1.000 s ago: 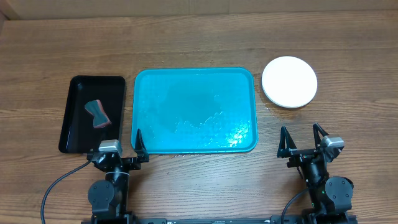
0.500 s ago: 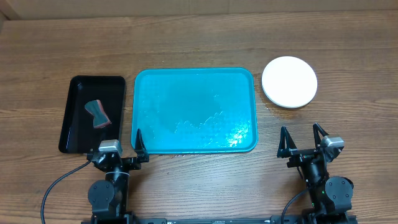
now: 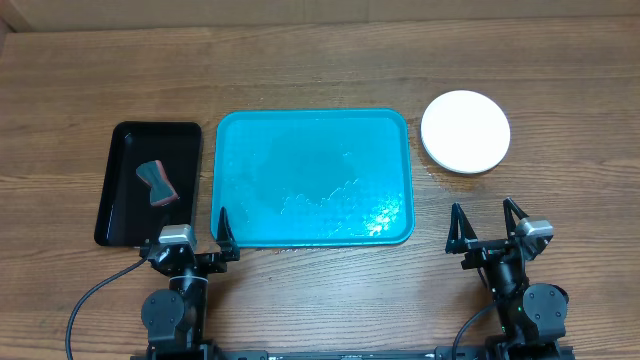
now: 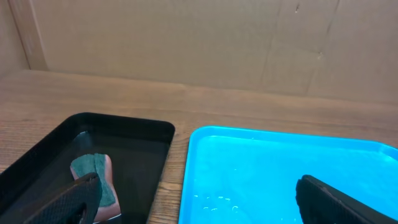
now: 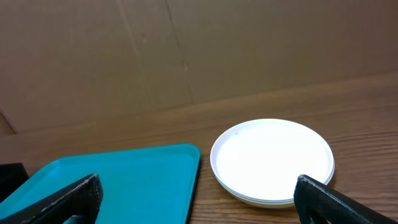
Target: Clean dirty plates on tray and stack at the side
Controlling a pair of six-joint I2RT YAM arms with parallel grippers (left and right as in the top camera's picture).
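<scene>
Plates [image 3: 465, 132] absent from black tray [image 3: 125, 215] with sponge [image 3: 155, 183] at left and from tray [image 3: 310, 170] at centre, stacked white-topmost on tabletop [image 3: 320, 60] far right. Left gripper [image 4: 199, 202] and right gripper [image 3: 482, 215] parked near, spread wide, empty. Apparently finished; nothing further called for.

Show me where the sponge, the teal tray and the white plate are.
sponge [image 3: 155, 184], overhead view, on the middle of its body.
teal tray [image 3: 300, 160], overhead view, on its bare floor near the centre.
white plate [image 5: 272, 155], right wrist view, on the centre of its upper face.
</scene>
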